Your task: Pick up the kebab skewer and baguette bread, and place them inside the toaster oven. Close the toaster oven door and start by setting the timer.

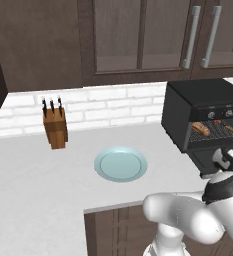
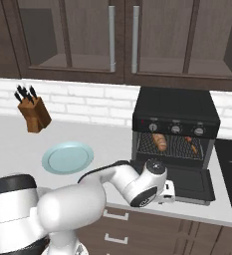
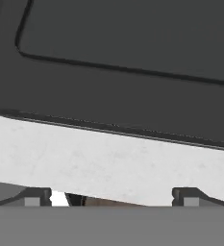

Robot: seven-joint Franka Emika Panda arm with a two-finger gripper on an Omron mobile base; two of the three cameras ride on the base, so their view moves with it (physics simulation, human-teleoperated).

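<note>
The claw (image 3: 111,197) is wide open and holds nothing. The oven door (image 3: 123,91) lies flat open just ahead of it. The bread (image 2: 160,141) and skewer (image 2: 190,144) sit on the rack inside the oven (image 2: 174,107).

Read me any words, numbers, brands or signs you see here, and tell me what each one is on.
No text can be read anywhere.
The toaster oven has marks around its knobs, too small and blurred to read.
The knife block and plate are unmarked.

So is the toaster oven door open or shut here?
Open: the toaster oven door lies folded down flat, leaving the baguette bread visible on the rack.
</note>
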